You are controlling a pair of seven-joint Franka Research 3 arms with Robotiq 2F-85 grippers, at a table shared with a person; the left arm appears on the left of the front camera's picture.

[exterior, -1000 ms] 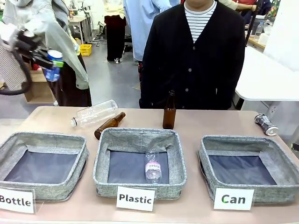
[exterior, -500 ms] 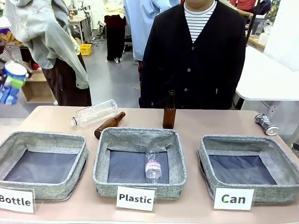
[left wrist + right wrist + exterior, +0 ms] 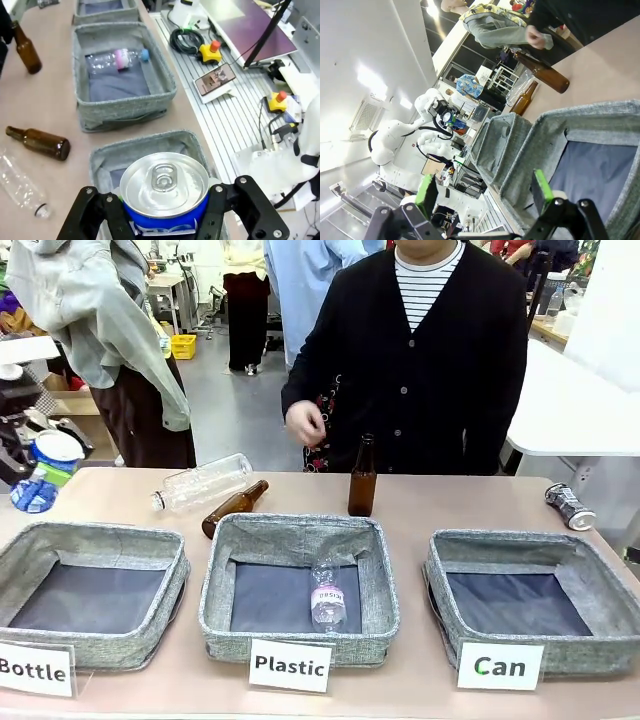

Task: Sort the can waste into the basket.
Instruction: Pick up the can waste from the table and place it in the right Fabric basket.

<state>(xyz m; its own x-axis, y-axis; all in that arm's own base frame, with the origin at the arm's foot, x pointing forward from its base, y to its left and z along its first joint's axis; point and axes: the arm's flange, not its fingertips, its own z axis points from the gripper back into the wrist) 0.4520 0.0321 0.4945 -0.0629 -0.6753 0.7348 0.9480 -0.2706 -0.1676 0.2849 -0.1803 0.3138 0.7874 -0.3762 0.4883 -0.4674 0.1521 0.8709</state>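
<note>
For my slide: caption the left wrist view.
Left pincer holding a blue can above a grey basket.

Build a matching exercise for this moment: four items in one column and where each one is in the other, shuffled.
Items
1. blue can
2. dented grey can
3. small clear plastic bottle
4. standing brown bottle

Places
A. inside the basket marked Plastic
B. on the table, just behind the middle basket
C. lying on the table beyond the far right corner of the basket marked Can
D. off the table, clamped in the left gripper

Pairs: 1-D, 2-C, 3-A, 4-B
</note>
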